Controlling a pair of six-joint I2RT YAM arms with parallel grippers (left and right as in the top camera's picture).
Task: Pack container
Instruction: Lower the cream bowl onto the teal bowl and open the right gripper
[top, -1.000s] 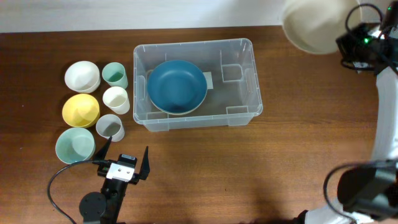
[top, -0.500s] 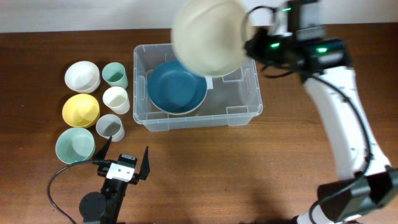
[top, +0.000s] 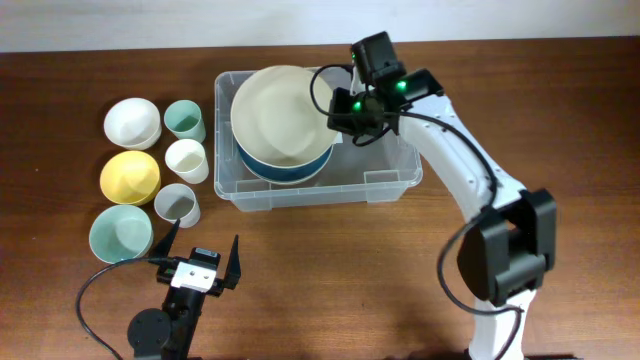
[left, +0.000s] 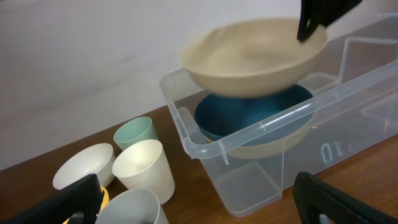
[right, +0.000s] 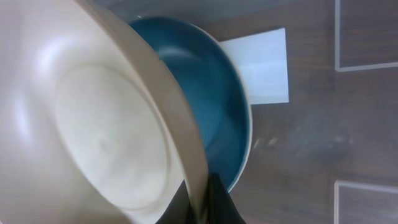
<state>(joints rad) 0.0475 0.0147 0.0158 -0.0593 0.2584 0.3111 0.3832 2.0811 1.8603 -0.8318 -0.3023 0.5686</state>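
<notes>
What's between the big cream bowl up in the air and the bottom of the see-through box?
A blue bowl, sitting in the container right under the cream bowl. The left wrist view shows it best.

Only one bit of writing can be seen. Some faint marks (left: 333, 150) are found low on the clear side wall of the container (left: 249, 134). They look like the numbers 0, 1 and 0. They cannot be read for sure, because they are pale and a little blurred. A white label (right: 261, 65) is stuck on the floor of the container. No words or numbers can be seen on it.
</notes>
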